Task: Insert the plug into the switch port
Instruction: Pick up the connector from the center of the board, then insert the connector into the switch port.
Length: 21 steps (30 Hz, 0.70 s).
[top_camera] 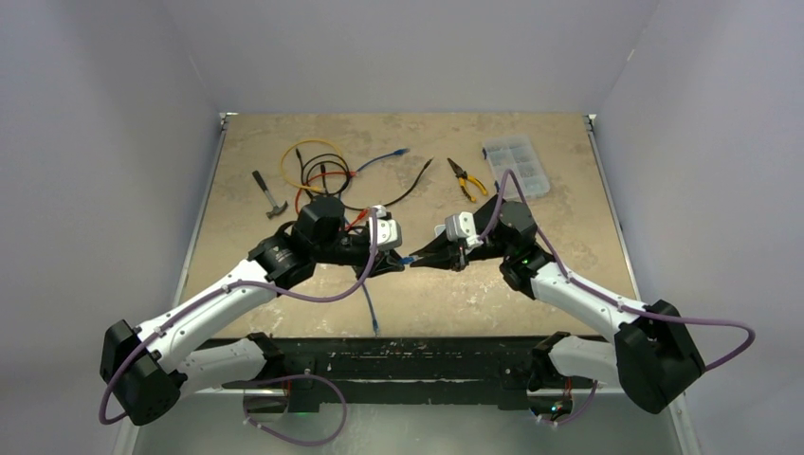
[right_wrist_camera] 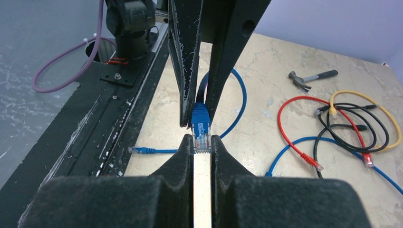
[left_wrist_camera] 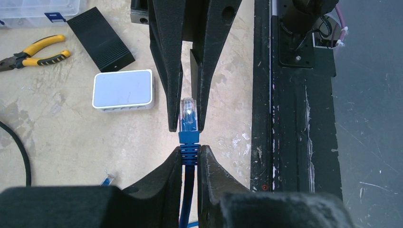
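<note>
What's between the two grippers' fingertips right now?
Only the end of the blue cable: the right gripper pinches the clear plug, the left gripper clamps the blue boot behind it. Both wrist views show this.

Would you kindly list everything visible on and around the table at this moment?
plug: one, clear tip, blue cable, held between both pincers
switch: one, white, on the table near the pincers
black box: one, black, near the switch
pliers: one pair, yellow-handled, far centre
hammer: one, dark, far left
loose cables: several, yellow, red, black, blue, far left
organiser box: one, clear, far right
table: one, beige, under everything
left pincer: one, black, shut on the plug's boot
right pincer: one, black, shut on the plug's tip
</note>
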Each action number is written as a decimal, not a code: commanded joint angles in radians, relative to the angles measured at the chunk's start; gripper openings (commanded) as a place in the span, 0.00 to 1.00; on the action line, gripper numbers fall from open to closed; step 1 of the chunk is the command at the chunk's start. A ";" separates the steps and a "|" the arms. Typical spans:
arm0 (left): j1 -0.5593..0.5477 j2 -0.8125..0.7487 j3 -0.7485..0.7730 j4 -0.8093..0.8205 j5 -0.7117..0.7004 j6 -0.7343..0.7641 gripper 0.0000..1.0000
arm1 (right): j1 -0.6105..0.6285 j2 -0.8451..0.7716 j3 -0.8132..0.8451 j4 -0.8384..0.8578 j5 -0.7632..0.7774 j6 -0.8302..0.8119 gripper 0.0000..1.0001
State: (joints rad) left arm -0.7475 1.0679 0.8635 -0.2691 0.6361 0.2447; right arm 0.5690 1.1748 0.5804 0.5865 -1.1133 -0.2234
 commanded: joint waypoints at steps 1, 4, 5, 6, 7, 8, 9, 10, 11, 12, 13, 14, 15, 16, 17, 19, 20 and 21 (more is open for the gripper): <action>0.005 0.003 0.022 0.013 -0.003 -0.014 0.00 | -0.001 -0.032 0.003 0.042 0.035 0.026 0.01; 0.005 0.003 0.021 0.025 -0.065 -0.041 0.00 | -0.001 -0.034 0.003 0.042 0.060 0.063 0.21; 0.005 0.006 0.021 0.024 -0.081 -0.051 0.00 | -0.001 -0.037 0.003 0.042 0.072 0.080 0.28; 0.004 0.011 0.024 0.021 -0.097 -0.057 0.00 | 0.000 -0.040 0.002 0.040 0.092 0.098 0.33; 0.004 0.021 0.029 0.018 -0.107 -0.067 0.00 | 0.000 -0.046 0.000 0.041 0.113 0.120 0.37; 0.004 0.028 0.034 0.017 -0.116 -0.080 0.00 | -0.001 -0.054 -0.002 0.040 0.145 0.146 0.41; 0.004 0.037 0.039 0.019 -0.119 -0.092 0.00 | -0.001 -0.062 -0.007 0.040 0.181 0.181 0.45; 0.005 0.043 0.041 0.025 -0.124 -0.101 0.00 | -0.001 -0.071 -0.015 0.035 0.221 0.209 0.49; 0.004 0.047 0.040 0.032 -0.135 -0.113 0.00 | -0.001 -0.085 -0.019 0.025 0.266 0.255 0.51; 0.005 0.051 0.040 0.038 -0.151 -0.120 0.00 | -0.002 -0.102 -0.028 0.016 0.312 0.293 0.53; 0.005 0.053 0.041 0.040 -0.167 -0.126 0.00 | -0.002 -0.122 -0.037 0.007 0.362 0.327 0.55; 0.004 0.057 0.043 0.042 -0.187 -0.134 0.00 | -0.005 -0.146 -0.049 -0.003 0.403 0.358 0.58; 0.005 0.063 0.045 0.042 -0.203 -0.143 0.00 | -0.007 -0.172 -0.064 -0.012 0.452 0.388 0.60; 0.004 0.069 0.045 0.041 -0.213 -0.149 0.00 | -0.011 -0.212 -0.081 -0.018 0.504 0.425 0.64; 0.005 0.080 0.046 0.043 -0.218 -0.157 0.00 | -0.015 -0.242 -0.096 -0.029 0.552 0.452 0.68; 0.003 0.105 0.038 0.072 -0.225 -0.194 0.00 | -0.020 -0.292 -0.111 -0.087 0.689 0.506 0.82; 0.003 0.121 0.029 0.098 -0.224 -0.216 0.00 | -0.022 -0.311 -0.111 -0.121 0.740 0.524 0.89; 0.000 0.138 0.018 0.120 -0.225 -0.233 0.00 | -0.026 -0.325 -0.110 -0.153 0.782 0.530 0.93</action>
State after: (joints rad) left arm -0.7471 1.1591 0.8639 -0.2417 0.4416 0.1024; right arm 0.5564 0.9188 0.4786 0.5346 -0.6144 0.1745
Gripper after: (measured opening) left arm 0.127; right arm 0.836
